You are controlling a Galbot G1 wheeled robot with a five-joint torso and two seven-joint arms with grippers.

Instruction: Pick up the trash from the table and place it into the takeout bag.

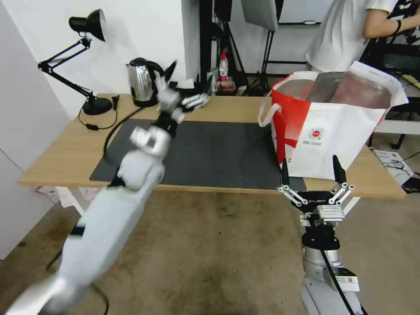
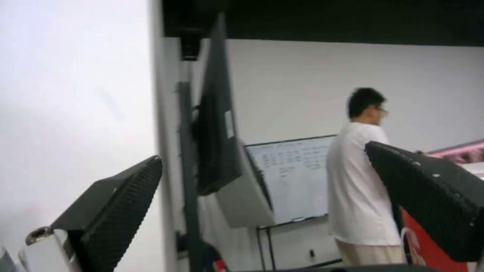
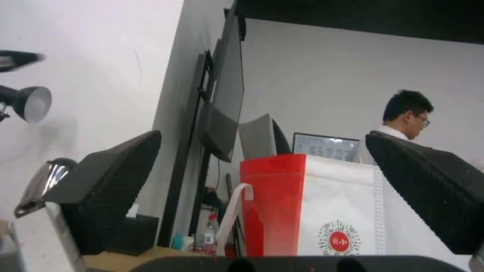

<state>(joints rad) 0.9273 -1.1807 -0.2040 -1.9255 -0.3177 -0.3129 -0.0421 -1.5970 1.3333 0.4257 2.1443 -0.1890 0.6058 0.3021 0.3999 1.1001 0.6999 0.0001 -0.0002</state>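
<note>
The takeout bag (image 1: 332,131) stands upright on the right end of the table (image 1: 61,157), its mouth open and the foil lining showing. The trash is out of view, and the dark mat (image 1: 210,153) is bare. My left gripper (image 1: 183,87) is raised over the far left part of the mat, close to the kettle; it is blurred, open and holds nothing. Its black fingers (image 2: 116,211) stand wide apart. My right gripper (image 1: 310,168) hovers open at the table's front edge, just before the bag (image 3: 312,211), with nothing between its fingers (image 3: 106,185).
A steel kettle (image 1: 142,83) and a black desk lamp (image 1: 87,26) stand at the table's back left. A small bottle (image 1: 223,68) and stands crowd the room behind. A black box (image 3: 134,232) sits near the kettle (image 3: 45,177). Bare floor lies before the table.
</note>
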